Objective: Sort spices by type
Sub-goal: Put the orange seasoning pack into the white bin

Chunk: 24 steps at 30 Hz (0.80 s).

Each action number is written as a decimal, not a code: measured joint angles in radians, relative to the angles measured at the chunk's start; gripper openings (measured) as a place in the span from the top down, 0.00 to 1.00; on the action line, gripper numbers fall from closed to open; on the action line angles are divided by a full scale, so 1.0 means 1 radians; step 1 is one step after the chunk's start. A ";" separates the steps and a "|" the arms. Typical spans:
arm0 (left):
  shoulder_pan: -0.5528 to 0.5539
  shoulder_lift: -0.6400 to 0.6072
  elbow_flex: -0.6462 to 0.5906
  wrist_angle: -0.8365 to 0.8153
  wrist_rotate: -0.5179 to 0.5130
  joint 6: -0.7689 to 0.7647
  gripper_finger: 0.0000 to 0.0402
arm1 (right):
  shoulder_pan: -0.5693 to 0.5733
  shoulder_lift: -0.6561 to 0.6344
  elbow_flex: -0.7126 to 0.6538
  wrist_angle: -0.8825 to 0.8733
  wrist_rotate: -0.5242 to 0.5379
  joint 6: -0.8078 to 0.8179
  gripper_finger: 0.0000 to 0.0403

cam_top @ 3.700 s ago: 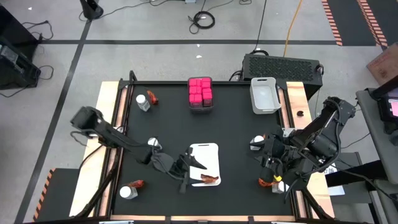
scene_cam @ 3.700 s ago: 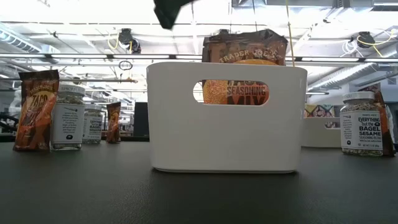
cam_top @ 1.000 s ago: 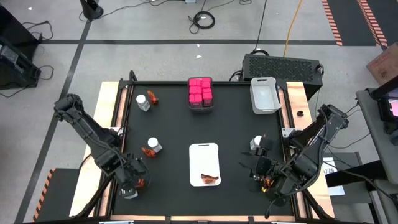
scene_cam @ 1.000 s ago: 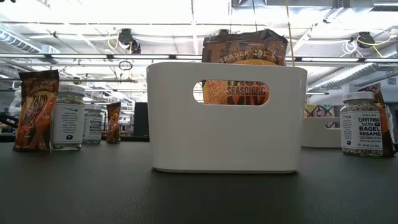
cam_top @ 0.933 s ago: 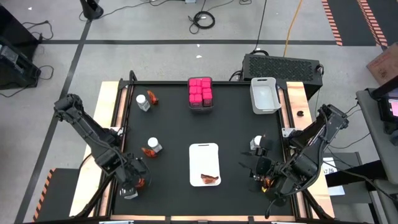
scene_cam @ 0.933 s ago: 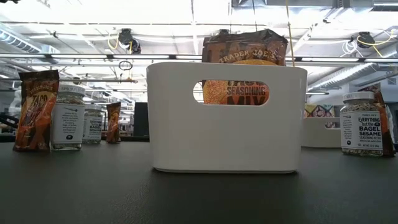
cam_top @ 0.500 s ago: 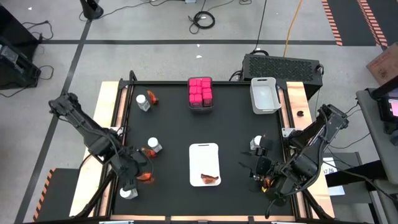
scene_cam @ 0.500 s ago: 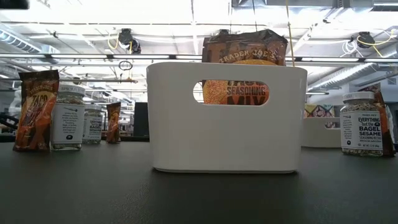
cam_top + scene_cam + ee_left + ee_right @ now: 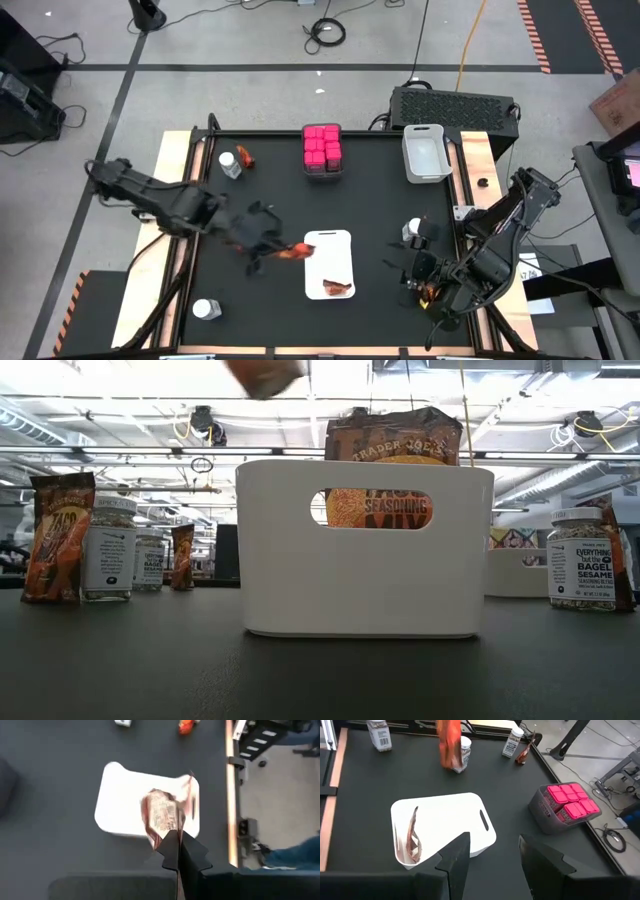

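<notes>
Packet (image 9: 295,252), crinkly red-orange, pinched by one thin edge in the shut left claw (image 9: 262,245); hanging low centre in the high view, at the left edge of the white tray (image 9: 328,243).

Judged risks, gravest first:
- Slip from grip. Hold covers only the packet's edge in the left wrist view (image 9: 161,815); foil looks slick, so expect a possible drop onto the worktop (image 9: 270,190) short of the tray.
- Early release. Packet not yet clearly inside the tray wall; let go only once over the bare floor beside the second packet (image 9: 337,288).
- Snag on rim. Dangling packet likely to swing; clear the wall (image 9: 365,560) before lowering.
- Arm clash: unlikely. Right claw (image 9: 420,270) waiting lower right, fingers (image 9: 455,862) spread with nothing between, well apart from the tray.

Surface: black, matte, flat worktop with pale wooden side strips. Pink boxes (image 9: 322,150) grouped top centre; empty grey bin (image 9: 425,152) upper right; capped jars at upper left (image 9: 229,165), lower left (image 9: 207,309) and right of centre (image 9: 412,230).

Room: grey floor with dark tape lines, coiled cable at top centre; bright ceiling lights and pipework across the low view.
</notes>
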 joint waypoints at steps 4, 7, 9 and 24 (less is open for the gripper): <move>0.072 0.142 0.108 0.000 0.094 0.097 1.00 | 0.000 0.000 0.000 0.020 -0.001 0.008 0.59; 0.106 0.245 0.171 -0.003 0.134 0.161 1.00 | 0.000 0.000 0.000 0.020 -0.005 0.040 0.59; 0.125 0.301 0.201 -0.003 0.156 0.197 1.00 | 0.000 0.000 0.000 0.020 -0.006 0.053 0.59; 0.142 0.543 0.256 -0.002 0.253 0.263 1.00 | 0.010 0.000 0.000 0.012 -0.010 0.105 0.59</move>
